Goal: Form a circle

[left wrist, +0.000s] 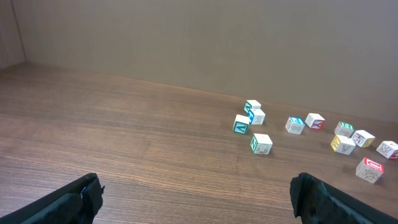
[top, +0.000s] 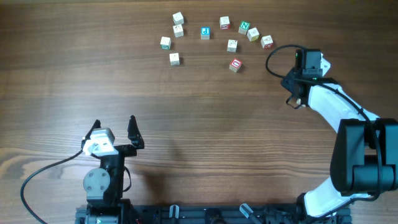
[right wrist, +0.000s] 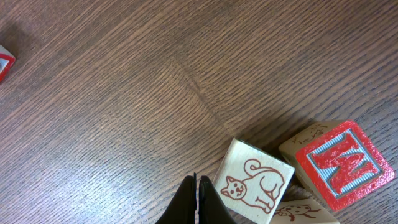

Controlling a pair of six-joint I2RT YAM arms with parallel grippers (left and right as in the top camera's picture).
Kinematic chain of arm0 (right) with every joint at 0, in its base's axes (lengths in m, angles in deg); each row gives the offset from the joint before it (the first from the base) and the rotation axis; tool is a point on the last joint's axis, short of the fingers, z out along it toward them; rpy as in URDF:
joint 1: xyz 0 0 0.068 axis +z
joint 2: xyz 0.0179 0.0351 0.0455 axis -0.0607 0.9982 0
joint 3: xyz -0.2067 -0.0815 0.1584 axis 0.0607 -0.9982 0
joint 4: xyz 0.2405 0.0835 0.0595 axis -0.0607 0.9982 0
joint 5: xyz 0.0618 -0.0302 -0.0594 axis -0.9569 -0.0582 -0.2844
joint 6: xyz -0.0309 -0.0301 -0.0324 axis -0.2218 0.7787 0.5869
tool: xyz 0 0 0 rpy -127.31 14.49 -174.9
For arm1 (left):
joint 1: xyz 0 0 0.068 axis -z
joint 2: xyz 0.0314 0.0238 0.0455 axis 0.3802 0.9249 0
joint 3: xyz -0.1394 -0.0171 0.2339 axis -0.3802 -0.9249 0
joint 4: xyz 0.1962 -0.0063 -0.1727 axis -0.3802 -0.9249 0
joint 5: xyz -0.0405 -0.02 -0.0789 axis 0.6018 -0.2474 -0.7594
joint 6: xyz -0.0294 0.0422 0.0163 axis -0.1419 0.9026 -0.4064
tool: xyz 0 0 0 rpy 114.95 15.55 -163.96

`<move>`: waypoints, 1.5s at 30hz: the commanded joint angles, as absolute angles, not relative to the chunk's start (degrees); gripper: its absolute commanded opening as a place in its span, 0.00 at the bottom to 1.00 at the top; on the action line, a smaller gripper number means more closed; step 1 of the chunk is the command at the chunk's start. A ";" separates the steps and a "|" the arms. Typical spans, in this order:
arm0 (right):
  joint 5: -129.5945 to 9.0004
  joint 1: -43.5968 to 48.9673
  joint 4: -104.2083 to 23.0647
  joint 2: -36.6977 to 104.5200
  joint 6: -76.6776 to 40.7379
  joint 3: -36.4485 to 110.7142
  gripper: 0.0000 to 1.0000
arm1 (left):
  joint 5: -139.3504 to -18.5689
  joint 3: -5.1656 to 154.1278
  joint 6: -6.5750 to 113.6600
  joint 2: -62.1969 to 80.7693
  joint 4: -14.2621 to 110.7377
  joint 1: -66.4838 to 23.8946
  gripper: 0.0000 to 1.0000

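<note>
Well, we find the blocks (top: pixel 178 30) spread loosely over the far side of the wooden table (top: pixel 205 130), in a rough arch and not a closed ring. The arch's long axis runs from left to right across the table, and its open side faces the arms' bases. Four blocks bunch at the left end, a blue-lettered block (top: pixel 205 33) stands alone in the middle, and four more crowd the right end. A red-faced block (top: pixel 235 65) and a pale block (top: pixel 232 45) sit inside the arch, toward its right.

The right gripper (right wrist: pixel 198 194) has its jaws pressed together with nothing between them. Its tips hang just beside a cat block (right wrist: pixel 254 186); whether they touch it we cannot tell. The cat block lies just beside a red-letter block (right wrist: pixel 343 163), and each is turned at a slant to the other.

The left gripper (top: pixel 114 124) stands well apart from all the blocks, near its own base, with its jaws spread wide and empty.
</note>
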State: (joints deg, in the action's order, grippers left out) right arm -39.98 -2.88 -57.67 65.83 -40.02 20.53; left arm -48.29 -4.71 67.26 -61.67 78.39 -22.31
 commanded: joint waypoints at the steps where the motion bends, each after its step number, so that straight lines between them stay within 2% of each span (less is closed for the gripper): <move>1: -38.67 -2.86 -57.57 66.64 -40.53 21.71 0.05 | -48.97 -5.06 68.57 -62.20 78.45 -22.68 1.00; 39: -38.67 -2.86 -57.30 66.42 -40.44 21.71 0.04 | -48.97 -5.06 68.57 -62.20 78.45 -22.68 1.00; 45: -40.55 -2.27 -60.56 66.40 -36.24 21.84 0.04 | -48.97 -5.06 68.57 -62.20 78.45 -22.68 1.00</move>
